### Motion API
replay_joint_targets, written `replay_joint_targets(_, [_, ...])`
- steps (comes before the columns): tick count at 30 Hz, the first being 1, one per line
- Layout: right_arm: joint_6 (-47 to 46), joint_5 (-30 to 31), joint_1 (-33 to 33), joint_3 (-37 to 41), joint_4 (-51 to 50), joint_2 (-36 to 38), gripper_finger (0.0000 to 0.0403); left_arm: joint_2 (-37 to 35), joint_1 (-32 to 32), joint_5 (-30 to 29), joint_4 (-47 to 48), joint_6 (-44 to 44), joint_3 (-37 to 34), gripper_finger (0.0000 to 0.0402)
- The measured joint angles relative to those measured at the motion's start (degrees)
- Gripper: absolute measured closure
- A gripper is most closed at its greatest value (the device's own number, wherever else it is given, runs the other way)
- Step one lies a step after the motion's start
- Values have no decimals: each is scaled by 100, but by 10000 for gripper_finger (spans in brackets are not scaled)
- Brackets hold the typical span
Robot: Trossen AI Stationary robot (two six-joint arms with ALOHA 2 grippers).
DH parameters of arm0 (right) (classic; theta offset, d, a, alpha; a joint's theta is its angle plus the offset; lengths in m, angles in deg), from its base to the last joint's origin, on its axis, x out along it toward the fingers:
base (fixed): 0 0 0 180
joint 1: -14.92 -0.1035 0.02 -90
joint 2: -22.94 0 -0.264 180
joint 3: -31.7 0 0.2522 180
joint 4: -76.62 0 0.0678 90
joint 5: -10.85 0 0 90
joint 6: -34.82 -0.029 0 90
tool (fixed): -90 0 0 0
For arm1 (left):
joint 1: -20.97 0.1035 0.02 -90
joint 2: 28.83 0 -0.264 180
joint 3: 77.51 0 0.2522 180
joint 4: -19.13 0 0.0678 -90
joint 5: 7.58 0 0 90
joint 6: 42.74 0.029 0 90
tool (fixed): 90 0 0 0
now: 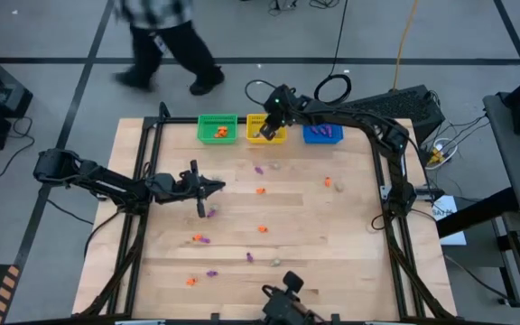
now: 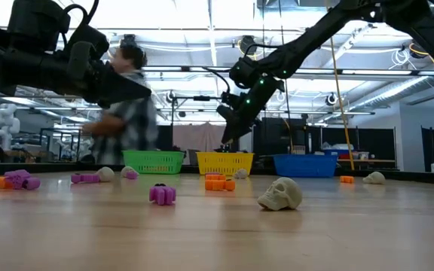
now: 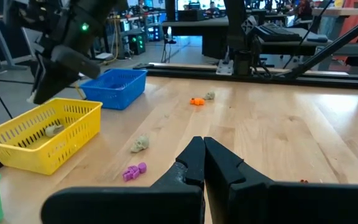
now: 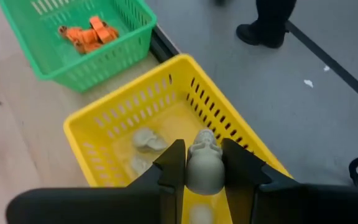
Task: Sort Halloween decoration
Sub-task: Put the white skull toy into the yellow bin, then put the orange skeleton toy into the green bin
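Observation:
My right gripper (image 4: 204,155) hangs over the yellow basket (image 4: 123,93) at the table's far edge, shut on a pale beige-grey skull trinket (image 4: 204,168). Three more pale skulls (image 4: 146,140) lie on the yellow basket's floor. Orange trinkets (image 4: 86,34) lie in the green basket (image 1: 217,128), and purple ones lie in the blue basket (image 1: 322,133). Several orange, purple and pale trinkets (image 1: 260,190) lie scattered on the wooden table (image 1: 332,244). My left gripper (image 1: 219,187) waits shut, level, above the table's left half. My right gripper pinches the skull by its two sides (image 4: 191,171) between its two fingers. The fingers slant down toward the table's far edge. The skull's front end (image 4: 205,142) sticks out past the fingertips. The skull is lifted clear, above the yellow basket's inside.
The three baskets stand in a row along the far edge. A person (image 1: 165,36) walks on the floor beyond the far edge. A pale skull (image 2: 280,194) and a purple trinket (image 2: 162,194) lie near the table's front edge. A camera mount (image 1: 285,302) stands at the near edge.

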Motion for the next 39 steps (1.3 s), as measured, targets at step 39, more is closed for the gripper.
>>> replay_joint_targets(39, [440, 47, -79, 4, -329, -44, 214, 0, 0, 7, 56, -42, 0, 401])
